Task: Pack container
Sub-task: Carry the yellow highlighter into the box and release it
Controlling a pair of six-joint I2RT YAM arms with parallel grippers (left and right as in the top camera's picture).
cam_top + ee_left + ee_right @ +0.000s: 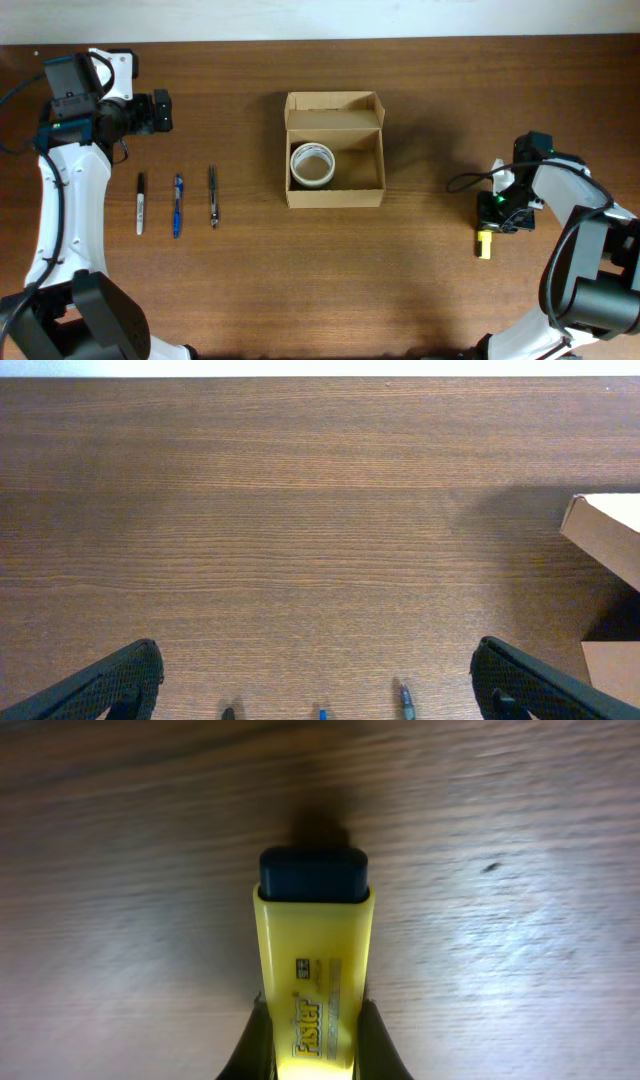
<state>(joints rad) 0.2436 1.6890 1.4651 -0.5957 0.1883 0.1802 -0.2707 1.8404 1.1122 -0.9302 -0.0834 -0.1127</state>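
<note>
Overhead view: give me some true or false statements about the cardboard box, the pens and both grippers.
The tan cardboard box holds a white tape roll. True.
The box's lid flap is closed. False: it is open.
The right gripper is shut on a yellow highlighter with a dark cap. True.
The left gripper holds the blue pen. False: it is open and empty; the pen lies on the wooden table.
The black-and-white marker lies inside the box. False: it lies beside the blue pen.
</note>
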